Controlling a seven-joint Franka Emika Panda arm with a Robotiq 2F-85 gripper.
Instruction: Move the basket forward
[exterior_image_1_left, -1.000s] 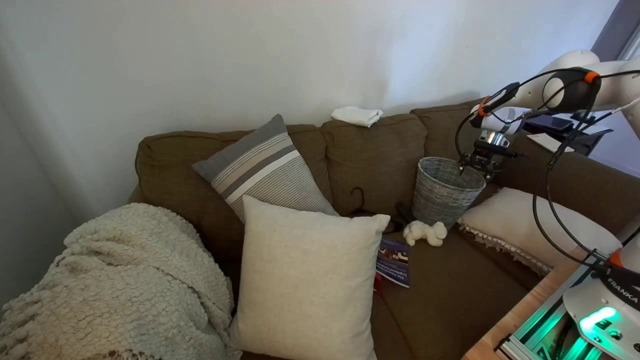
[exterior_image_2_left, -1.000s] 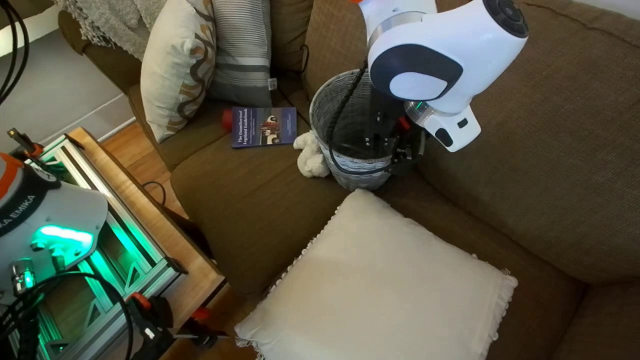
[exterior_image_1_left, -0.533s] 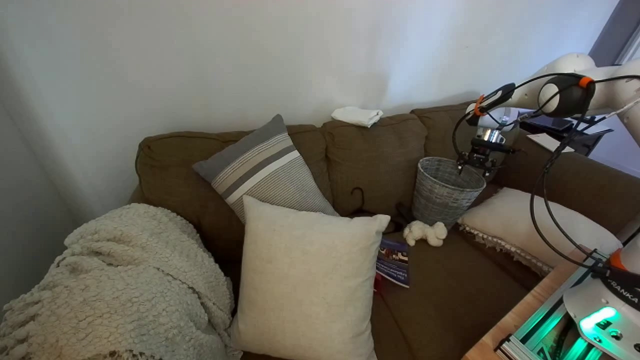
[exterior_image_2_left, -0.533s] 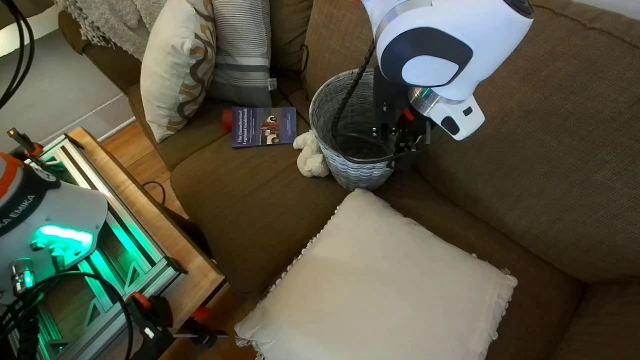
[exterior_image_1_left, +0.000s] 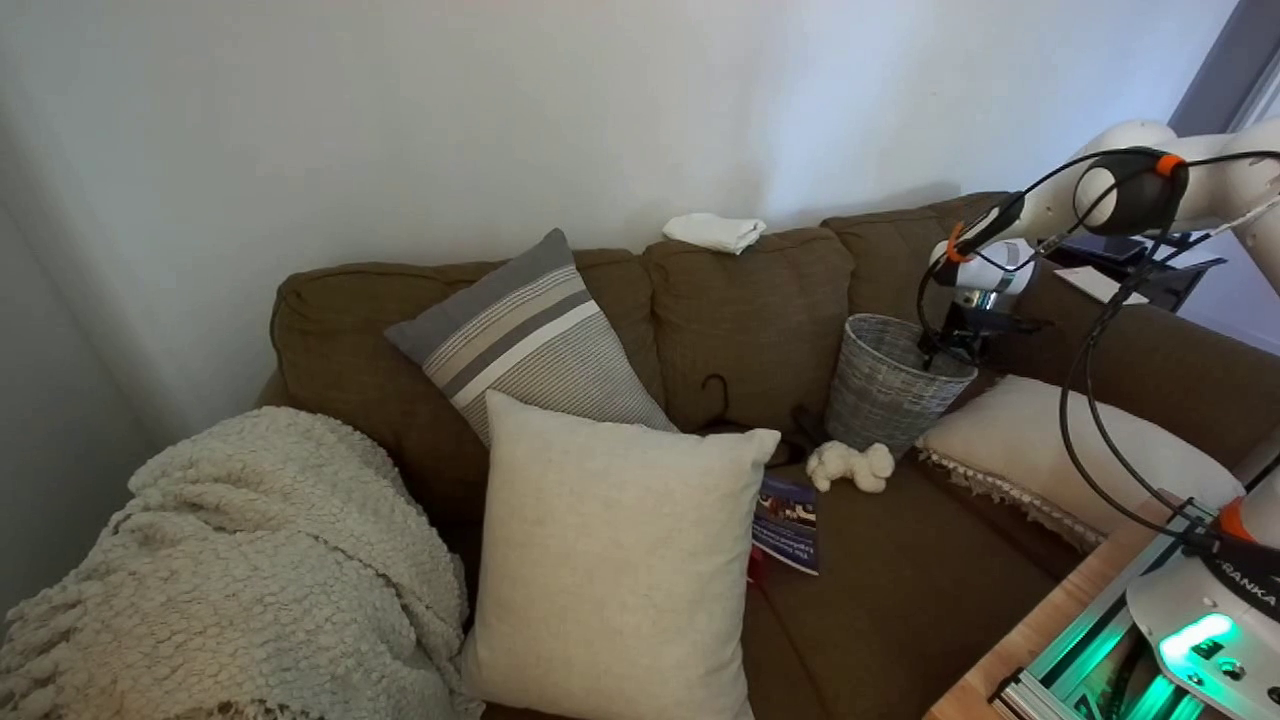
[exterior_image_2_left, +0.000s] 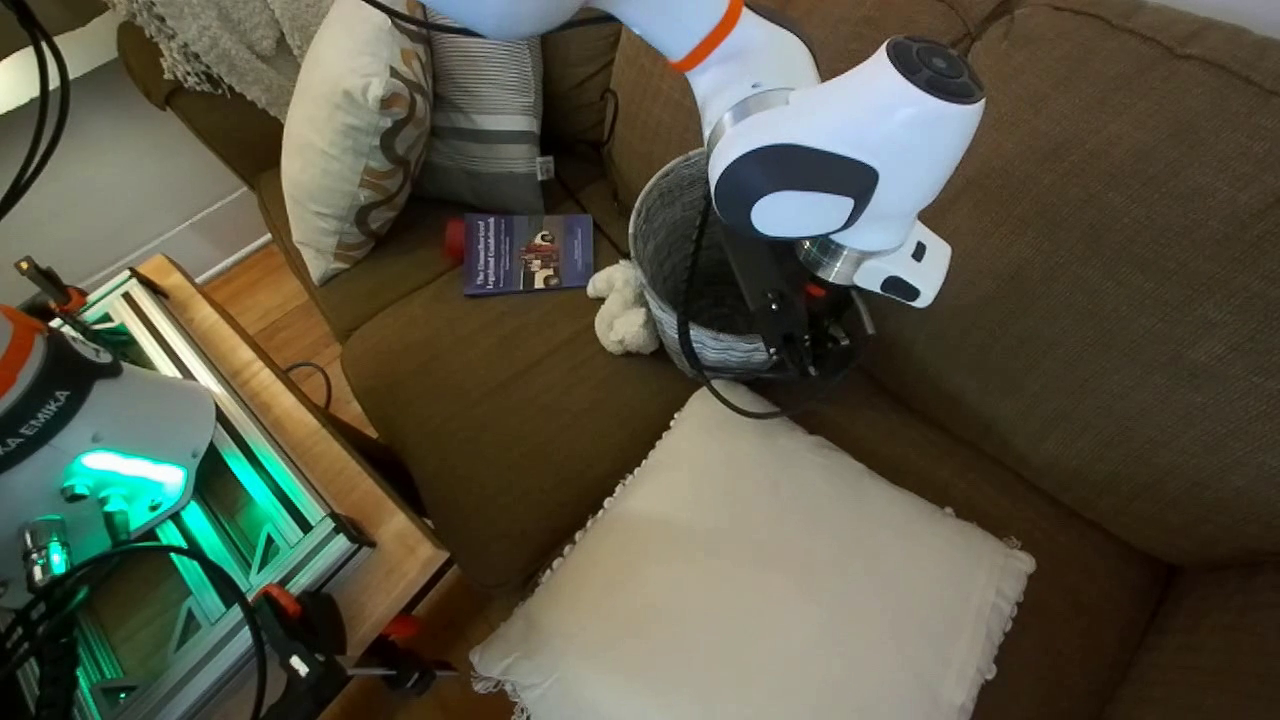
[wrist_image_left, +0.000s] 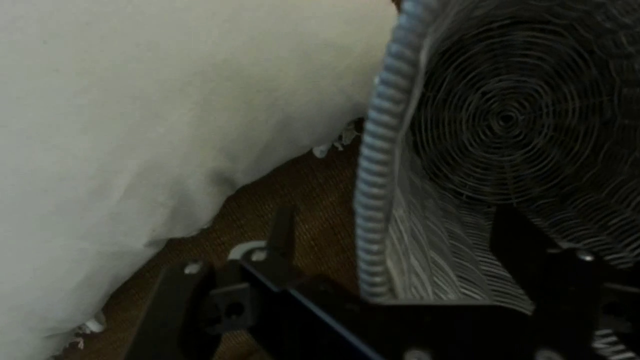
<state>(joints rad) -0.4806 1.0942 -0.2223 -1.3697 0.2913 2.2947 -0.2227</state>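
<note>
The round grey woven basket (exterior_image_1_left: 880, 395) stands on the brown sofa near its back; it also shows in an exterior view (exterior_image_2_left: 715, 345), partly hidden by the arm. My gripper (exterior_image_1_left: 950, 350) is at the basket's rim on the side by the fringed pillow; it also shows in an exterior view (exterior_image_2_left: 815, 350). In the wrist view my gripper (wrist_image_left: 394, 220) is open and straddles the basket's rim (wrist_image_left: 380, 165). One finger is outside the rim and the other is inside the basket. A gap shows between each finger and the wall.
A cream fringed pillow (exterior_image_2_left: 760, 580) lies close beside the basket. A small white plush toy (exterior_image_2_left: 622, 310) lies against the basket's base, and a blue book (exterior_image_2_left: 528, 254) lies further along the seat. The sofa backrest (exterior_image_2_left: 1010, 280) rises behind. An upright cream pillow (exterior_image_1_left: 620, 560) stands further along.
The gripper first rose slightly, then came down over the basket's rim, so that the rim is between its open fingers. The basket has shifted slightly toward the fringed pillow's side.
</note>
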